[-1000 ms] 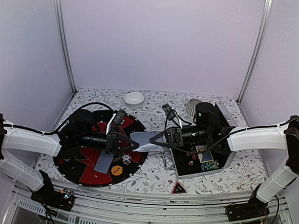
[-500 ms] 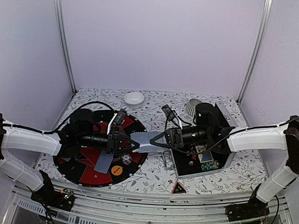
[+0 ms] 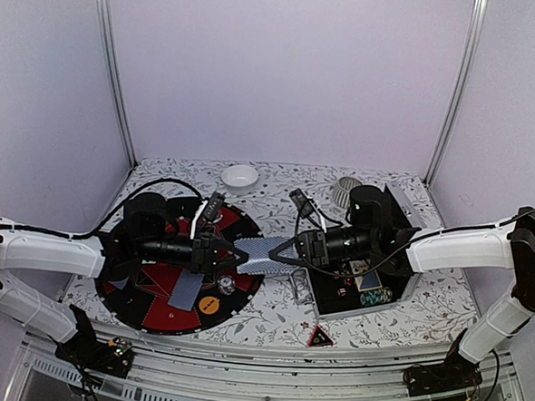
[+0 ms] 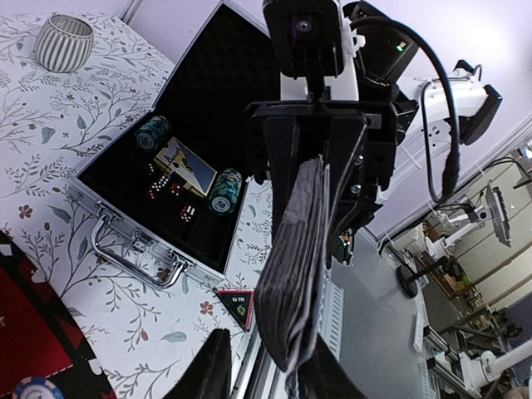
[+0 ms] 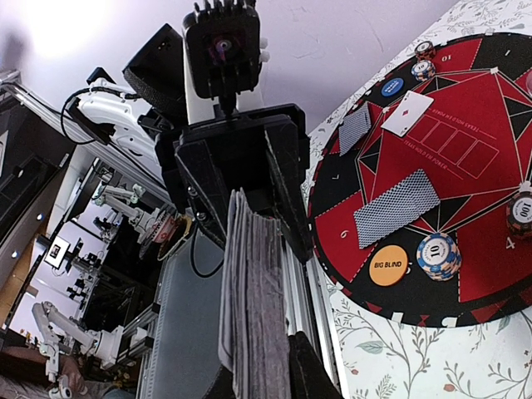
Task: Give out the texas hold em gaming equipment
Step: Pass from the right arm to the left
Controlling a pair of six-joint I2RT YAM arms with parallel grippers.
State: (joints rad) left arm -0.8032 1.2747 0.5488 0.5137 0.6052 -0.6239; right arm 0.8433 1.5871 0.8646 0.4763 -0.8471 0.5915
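The left claw (image 3: 239, 254) has just spread and let go of the deck of cards (image 3: 262, 253). The deck now hangs over the right edge of the round mat (image 3: 152, 307) on the worktop (image 3: 269, 323), pinched by the right claw (image 3: 278, 252) alone (handover apparently done), so dealing can follow.

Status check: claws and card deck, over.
Right claw shut on card deck. Left claw open around its other end. Deck airborne over game mat edge. Nothing else between claws.

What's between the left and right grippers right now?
The deck of playing cards bridges the left gripper and the right gripper, one end inside each. Clearest in the top view; both wrist views show it too.
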